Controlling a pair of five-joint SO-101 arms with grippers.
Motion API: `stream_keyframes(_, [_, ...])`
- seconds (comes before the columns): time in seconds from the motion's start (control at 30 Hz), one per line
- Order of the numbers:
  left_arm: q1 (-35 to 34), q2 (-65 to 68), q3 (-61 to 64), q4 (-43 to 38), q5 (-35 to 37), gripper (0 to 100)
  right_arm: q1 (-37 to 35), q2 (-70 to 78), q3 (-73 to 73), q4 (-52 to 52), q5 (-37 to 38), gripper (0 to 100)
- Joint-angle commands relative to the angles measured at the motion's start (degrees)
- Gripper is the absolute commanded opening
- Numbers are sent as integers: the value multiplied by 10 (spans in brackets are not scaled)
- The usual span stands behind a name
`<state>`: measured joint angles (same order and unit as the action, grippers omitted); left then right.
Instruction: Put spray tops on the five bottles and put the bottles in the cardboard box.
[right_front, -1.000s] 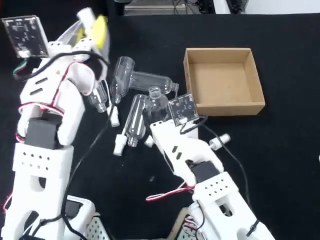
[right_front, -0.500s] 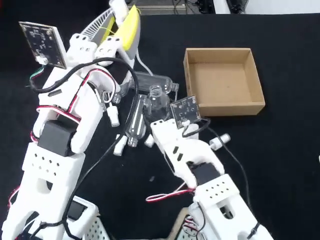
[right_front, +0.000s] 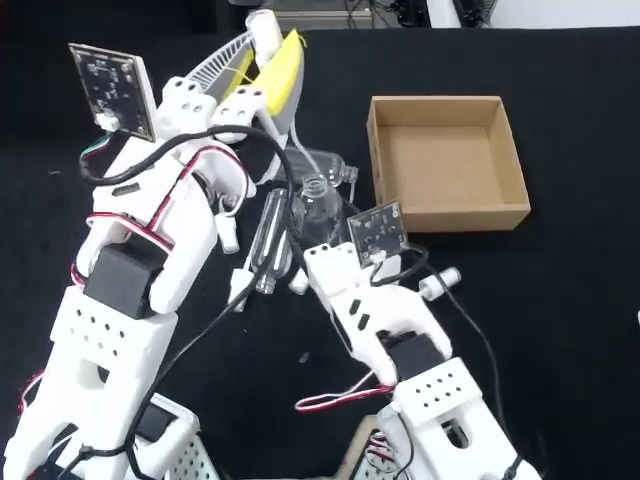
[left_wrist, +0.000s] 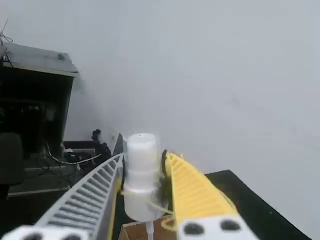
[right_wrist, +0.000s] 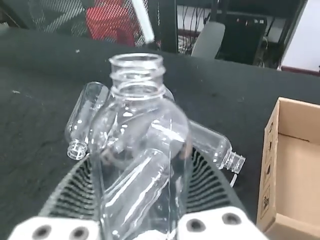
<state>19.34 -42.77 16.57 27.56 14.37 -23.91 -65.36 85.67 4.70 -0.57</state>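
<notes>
Desk: black cloth. Cardboard box sits toward the far edge, open side up. Right pincer is clenched on an upright uncapped bottle, near the box's left wall. A second bottle lies flat beside it. Left pincer grips a spray top, raised by the desk's far edge. A loose spray top lies beside the right arm.

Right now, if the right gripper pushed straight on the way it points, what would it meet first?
Shut on the upright bottle, the right gripper would most likely push it into the lying bottle just behind, whose neck points toward the cardboard box. The gap between the two bottles is hard to judge.
</notes>
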Motion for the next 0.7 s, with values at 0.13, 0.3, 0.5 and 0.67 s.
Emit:
stream_keyframes(0.13, [5,-12,-32,42,1,33,12,-18,-5,-14,-4,10])
stream_keyframes(0.3, [7,-11,-19,41,1,34,12,-18,-5,-14,-4,10])
stream_keyframes(0.5, [15,-11,16,44,1,90,12,-18,-5,-14,-4,10])
stream_keyframes(0.67, [53,-18,63,44,1,148,12,-18,-5,-14,-3,10])
